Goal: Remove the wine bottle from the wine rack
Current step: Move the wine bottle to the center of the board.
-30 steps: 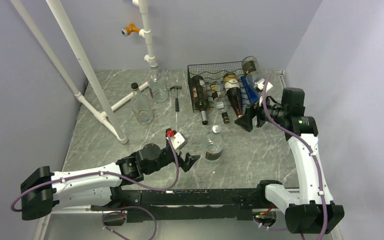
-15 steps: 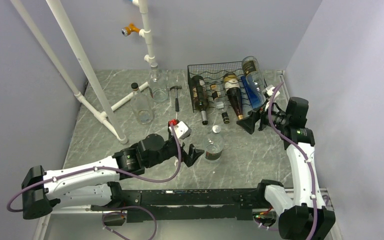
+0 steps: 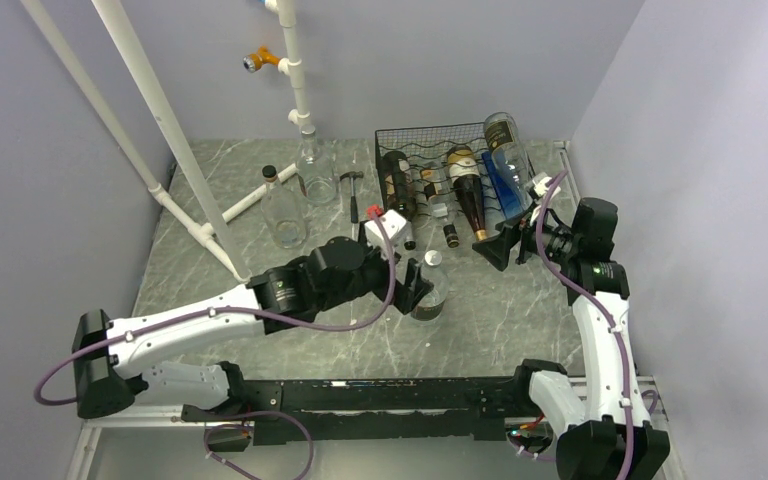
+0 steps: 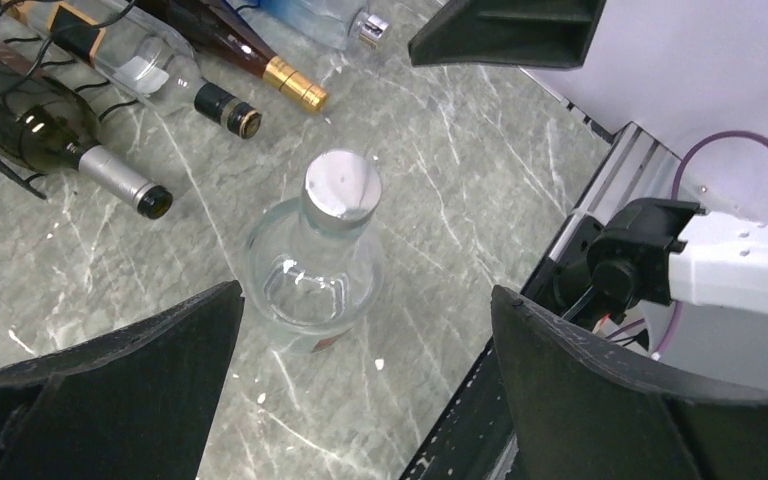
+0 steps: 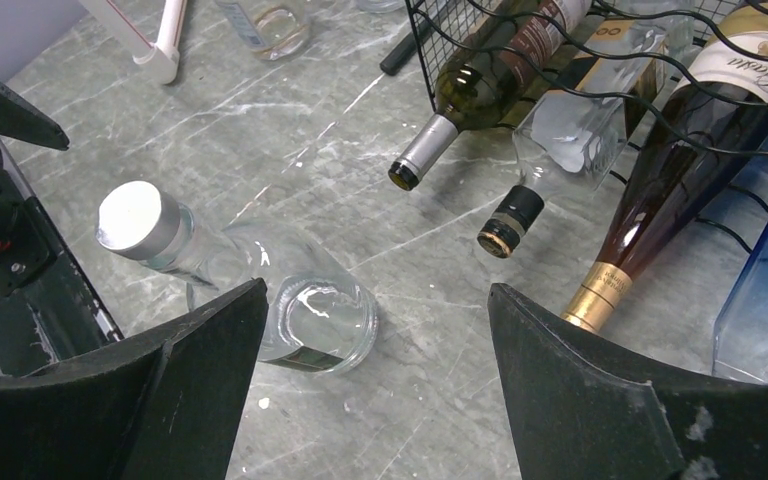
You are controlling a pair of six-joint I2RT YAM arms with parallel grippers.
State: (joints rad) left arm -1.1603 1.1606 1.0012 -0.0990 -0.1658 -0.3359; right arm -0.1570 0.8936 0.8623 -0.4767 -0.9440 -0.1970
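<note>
Top view, wine rack: stands on the far right of the table; its bottles lie flat, necks pointing toward the arms.
Top view, left gripper: jaws spread wide and empty, just beside the capped clear bottle, which stands upright in front of the rack.
Top view, right gripper: jaws apart and empty, near the rack's near right corner.
Left wrist view, left gripper: fingers far apart, with the capped clear bottle upright between and beyond them; neither finger touches it.
Left wrist view, bottles: the green wine bottle lies in the rack wires, neck jutting out.
Right wrist view, right gripper: fingers wide apart, gripping nothing, the base of the capped clear bottle showing between and beyond them.
Right wrist view, bottles: the amber wine bottle lies in the rack. Its gold-foiled neck pokes out just past the right-hand finger, untouched. The blue bottle lies beside it.
</note>
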